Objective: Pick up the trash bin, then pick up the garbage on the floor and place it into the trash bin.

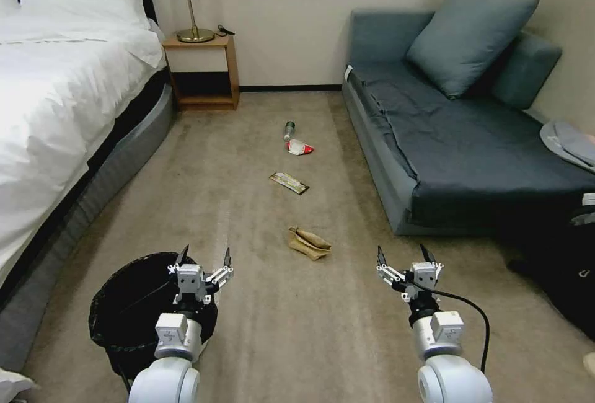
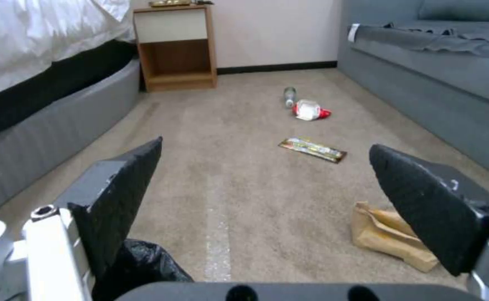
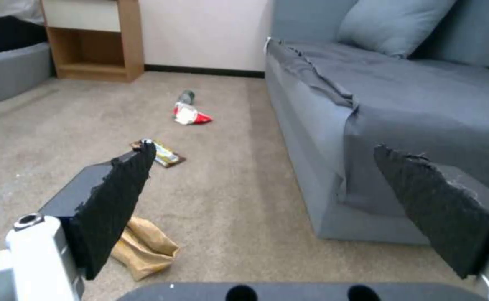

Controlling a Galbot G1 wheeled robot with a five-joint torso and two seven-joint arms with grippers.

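Bin (image 1: 127, 313) stands lower left of the head view, under the wide-open left gripper (image 1: 203, 256); light, slippery liner, so take the rim. Right gripper (image 1: 403, 255) open, empty. Paper bag (image 1: 308, 242) lies centre: soft, crushable.

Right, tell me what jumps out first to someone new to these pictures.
A trail of litter runs down the carpet between bed and sofa: a tan paper bag nearest, then a snack wrapper, a red-white packet and a small bottle. The black trash bin stands under the open left gripper; the right gripper hovers open.
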